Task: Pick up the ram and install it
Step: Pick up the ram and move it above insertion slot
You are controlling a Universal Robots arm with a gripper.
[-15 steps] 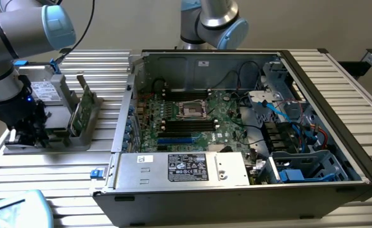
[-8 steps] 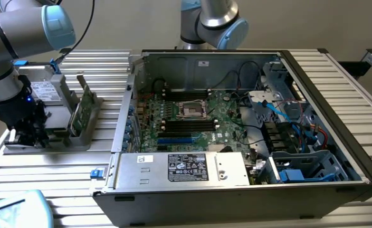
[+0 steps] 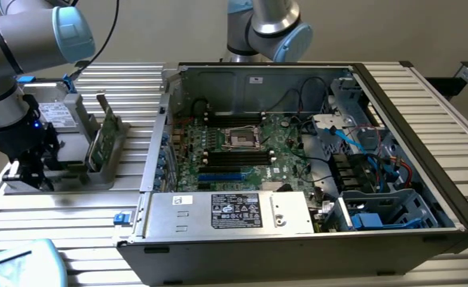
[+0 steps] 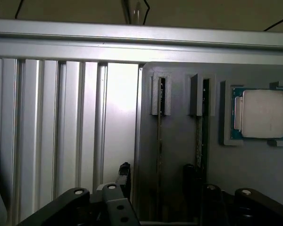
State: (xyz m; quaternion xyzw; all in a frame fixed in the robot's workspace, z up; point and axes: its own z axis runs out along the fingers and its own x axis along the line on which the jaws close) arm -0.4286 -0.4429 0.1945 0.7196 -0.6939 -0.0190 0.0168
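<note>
Green ram (image 4: 159,141) stands on its edge in a grey holder (image 4: 179,155) on the tabletop (image 4: 80,122).
Its long axis runs along the holder's slot, parallel to a second stick (image 4: 203,127), with a silver processor (image 4: 262,114) nearby. The fingers (image 4: 124,176) stand wide apart on either side of the ram, clear of it and holding nothing.
</note>
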